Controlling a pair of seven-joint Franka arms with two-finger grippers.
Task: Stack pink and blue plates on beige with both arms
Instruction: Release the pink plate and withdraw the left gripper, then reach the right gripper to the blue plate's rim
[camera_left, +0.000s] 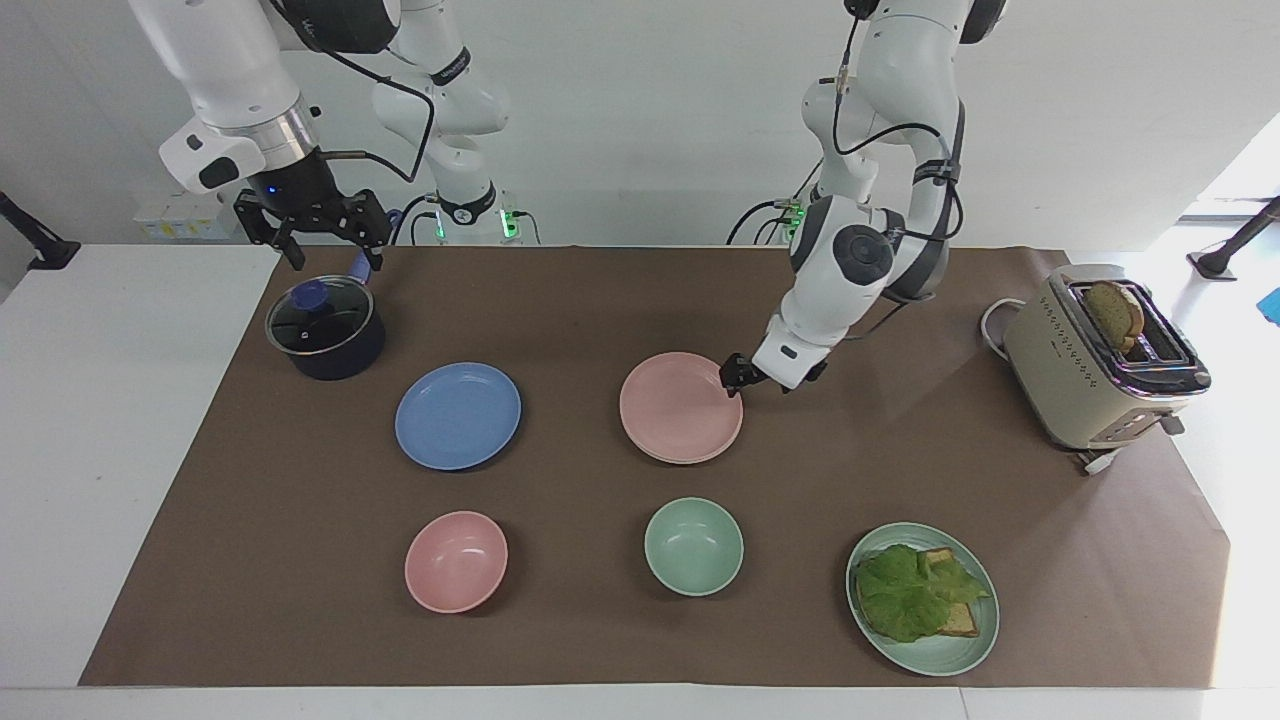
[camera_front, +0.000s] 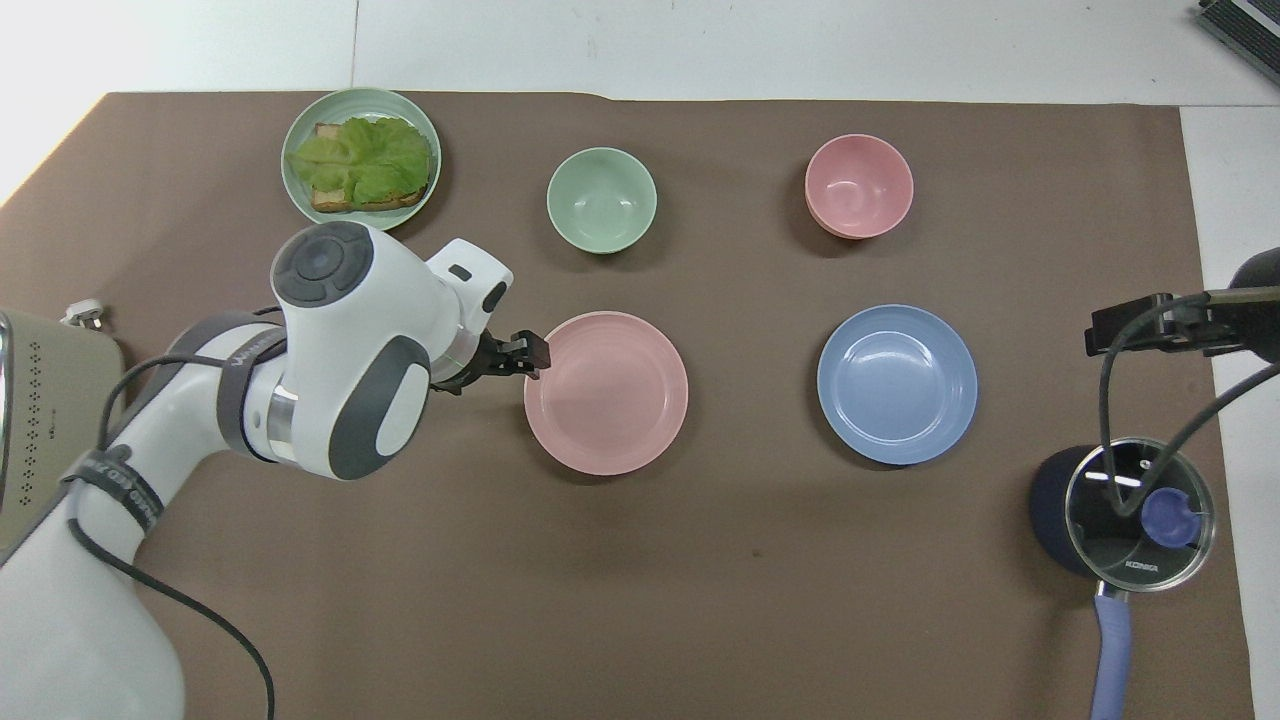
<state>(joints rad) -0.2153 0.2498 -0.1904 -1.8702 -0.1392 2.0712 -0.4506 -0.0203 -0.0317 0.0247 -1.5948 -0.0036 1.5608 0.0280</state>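
Observation:
The pink plate (camera_left: 680, 408) (camera_front: 606, 393) lies flat at the middle of the brown mat, and the beige plate under it is almost wholly hidden. My left gripper (camera_left: 733, 374) (camera_front: 530, 353) is low at the pink plate's rim, on the side toward the left arm's end, open and holding nothing. The blue plate (camera_left: 458, 415) (camera_front: 897, 384) lies alone beside the stack, toward the right arm's end. My right gripper (camera_left: 335, 258) waits open and empty above the pot.
A dark lidded pot (camera_left: 325, 327) stands near the right arm's base. A cream toaster (camera_left: 1095, 365) with bread is at the left arm's end. Farther from the robots sit a pink bowl (camera_left: 456, 561), a green bowl (camera_left: 693, 546) and a green plate (camera_left: 985, 640) with lettuce and bread.

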